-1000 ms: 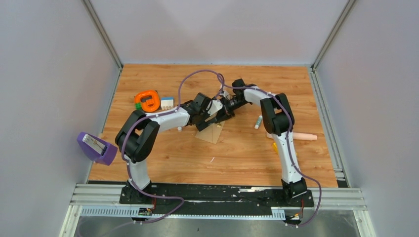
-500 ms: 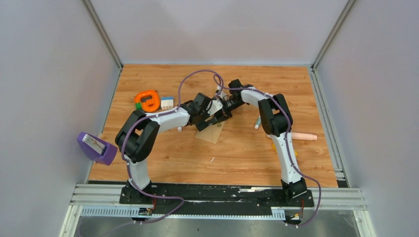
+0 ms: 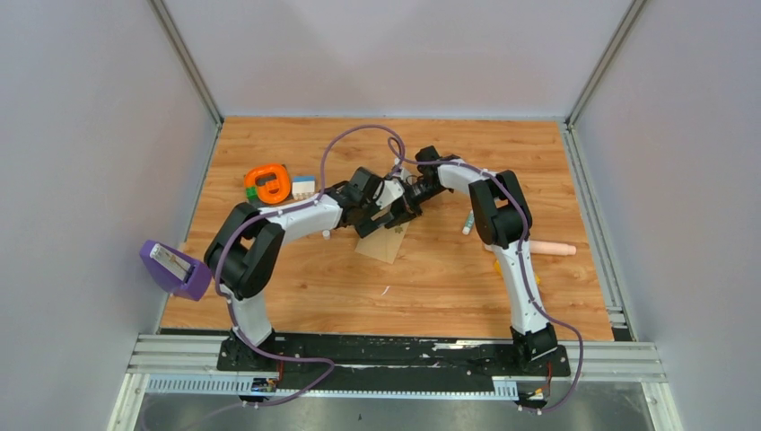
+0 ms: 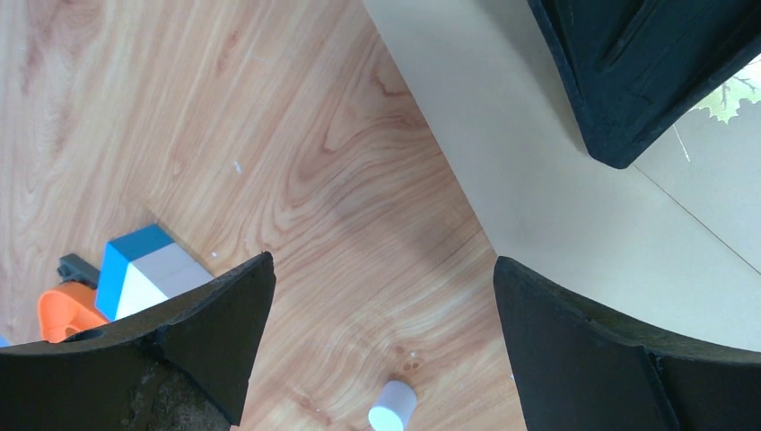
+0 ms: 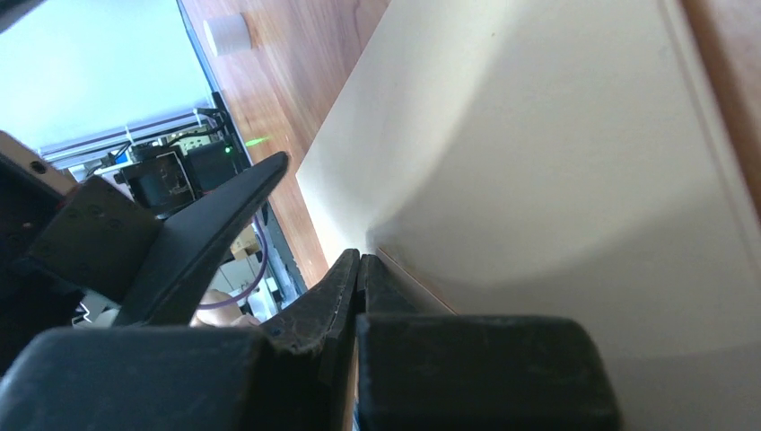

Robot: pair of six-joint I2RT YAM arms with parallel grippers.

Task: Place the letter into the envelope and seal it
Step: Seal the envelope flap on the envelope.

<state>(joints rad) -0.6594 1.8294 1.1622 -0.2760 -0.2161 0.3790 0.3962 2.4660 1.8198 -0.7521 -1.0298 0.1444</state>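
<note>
The tan envelope [image 3: 384, 244] lies flat mid-table, its far end under both grippers. In the left wrist view its pale surface [image 4: 520, 162] fills the upper right, crossed by a diagonal seam, with a small green leaf print by the edge. The letter does not show as a separate sheet. My left gripper [image 3: 377, 215] hovers open over bare wood beside the envelope's edge, its jaws [image 4: 381, 269] wide with nothing between them. My right gripper [image 3: 404, 203] is shut, its tips [image 5: 361, 259] down at the paper [image 5: 556, 135]; the black fingers [image 4: 628, 90] rest on the sheet.
An orange tape-like object [image 3: 269, 182] and a blue-and-white block [image 3: 303, 187] lie left of the grippers. A small white cylinder [image 4: 392, 406] lies by the left gripper. A white marker [image 3: 469, 222], a pink stick [image 3: 552, 248] and a purple holder [image 3: 175, 268] sit around.
The right arm has edged slightly left over the envelope's far end. The left jaws stay wide and the right jaws stay shut.
</note>
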